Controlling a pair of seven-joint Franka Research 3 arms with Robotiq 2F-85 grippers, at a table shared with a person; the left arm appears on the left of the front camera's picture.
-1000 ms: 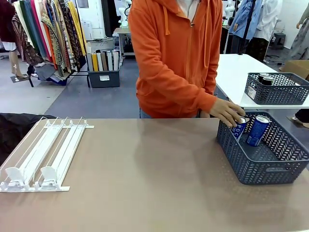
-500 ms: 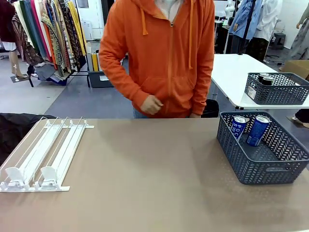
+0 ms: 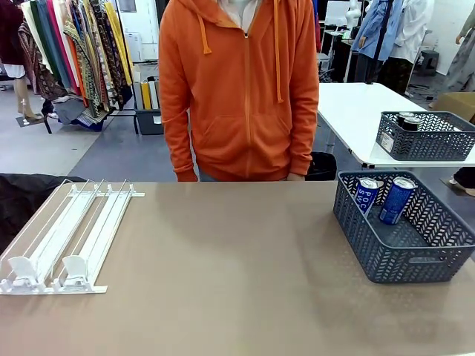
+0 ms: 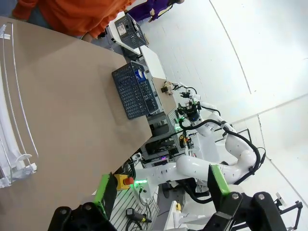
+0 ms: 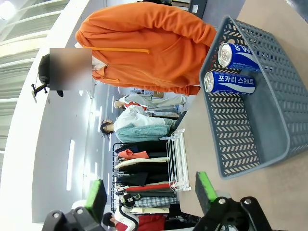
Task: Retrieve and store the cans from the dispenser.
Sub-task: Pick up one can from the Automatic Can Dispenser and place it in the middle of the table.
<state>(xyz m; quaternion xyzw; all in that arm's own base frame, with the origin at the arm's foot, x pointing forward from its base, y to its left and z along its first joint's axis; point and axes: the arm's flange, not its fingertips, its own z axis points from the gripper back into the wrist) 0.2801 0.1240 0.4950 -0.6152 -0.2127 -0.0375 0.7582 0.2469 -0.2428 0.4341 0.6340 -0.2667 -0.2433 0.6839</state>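
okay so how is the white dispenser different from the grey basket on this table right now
The dispenser is a flat white rack of thin rails; the basket is a deep, dark grey lattice box. The dispenser's lanes hold no cans; the basket holds two blue cans. The dispenser sits at the table's left side, the basket at its right. Both rest on the tan table.

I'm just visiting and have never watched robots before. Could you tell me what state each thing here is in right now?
Dispenser: empty, no cans in its lanes.
Basket: holds two cans.
Cans: two blue ones, upright, leaning on the basket's far wall.
Left gripper: open, holding nothing.
Right gripper: open, holding nothing.
Person: standing at the far side, arms down.
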